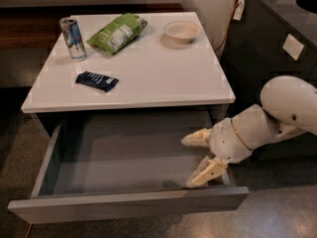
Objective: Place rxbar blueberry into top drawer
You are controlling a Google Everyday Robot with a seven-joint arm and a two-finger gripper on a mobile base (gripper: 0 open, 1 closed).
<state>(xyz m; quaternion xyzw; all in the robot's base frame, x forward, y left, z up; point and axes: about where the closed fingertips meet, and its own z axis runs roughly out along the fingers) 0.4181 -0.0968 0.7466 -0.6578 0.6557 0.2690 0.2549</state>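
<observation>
The rxbar blueberry (97, 81), a small flat dark navy bar, lies on the white tabletop (163, 76) near its front left. The top drawer (129, 205) is pulled out wide below the tabletop, and its grey interior holds nothing. My gripper (194, 158) is at the drawer's right side, over the interior near the right wall. Its two pale fingers are spread apart and hold nothing. It is far to the right of and below the bar.
A silver-blue can (73, 38) stands at the table's back left. A green chip bag (118, 32) lies beside it. A white bowl (182, 31) sits at the back right. A dark cabinet (285, 43) stands to the right, close behind my arm.
</observation>
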